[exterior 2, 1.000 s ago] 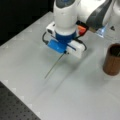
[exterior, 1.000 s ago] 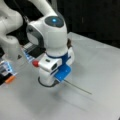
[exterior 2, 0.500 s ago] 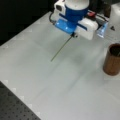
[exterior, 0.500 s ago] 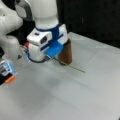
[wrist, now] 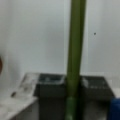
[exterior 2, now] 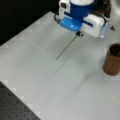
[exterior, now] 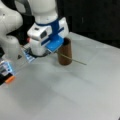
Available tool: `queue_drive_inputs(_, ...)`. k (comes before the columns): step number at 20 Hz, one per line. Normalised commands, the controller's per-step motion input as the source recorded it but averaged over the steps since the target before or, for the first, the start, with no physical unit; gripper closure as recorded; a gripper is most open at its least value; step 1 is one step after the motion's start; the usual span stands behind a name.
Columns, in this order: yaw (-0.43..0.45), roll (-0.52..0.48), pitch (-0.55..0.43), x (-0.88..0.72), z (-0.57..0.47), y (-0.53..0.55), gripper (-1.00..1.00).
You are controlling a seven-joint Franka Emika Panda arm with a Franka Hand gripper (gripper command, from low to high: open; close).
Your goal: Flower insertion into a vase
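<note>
A white and blue robot arm reaches over a pale grey table (exterior 2: 37, 82). Its pincer (exterior 2: 79, 33) is closed partway along a thin green flower stem (exterior 2: 67, 47). In a front view the stem slopes down from the pincer toward the view's bottom left, and its free end appears to hang above the table rather than rest on it. Held partway along like this, the long free part is left clear, which suits lowering it into a narrow opening.

The vase (exterior 2: 112, 59), a plain dark brown cylinder, stands upright on the table at a front view's right, apart from the pincer, with its mouth open at the top. The flower is not in it.

In a front view the pincer (exterior: 55, 51) sits just in front of the vase (exterior: 65, 52), and the stem (exterior: 72, 59) crosses the vase's side toward the view's right. This is overlap from the camera angle, not contact.

In the wrist view the stem (wrist: 74, 55) fills the middle as a thick upright green bar between the dark fingers (wrist: 51, 100) of the pincer.

A red blossom shows partly behind the pincer in a front view. The pincer's fingers are mostly hidden under the blue housing in both front views. The arm's upper part is cut off at the top.
</note>
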Motion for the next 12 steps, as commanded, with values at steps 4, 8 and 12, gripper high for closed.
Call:
queue_drive_inputs(4,-0.064,0.046,-0.011,-0.22,0.03,0.18,1.00)
queue_drive_inputs(8,-0.095,0.045,0.012,-0.32,0.02,0.24,1.00)
queue_drive_inputs(12,-0.131,0.042,-0.016,-0.40,0.01,0.33,1.00)
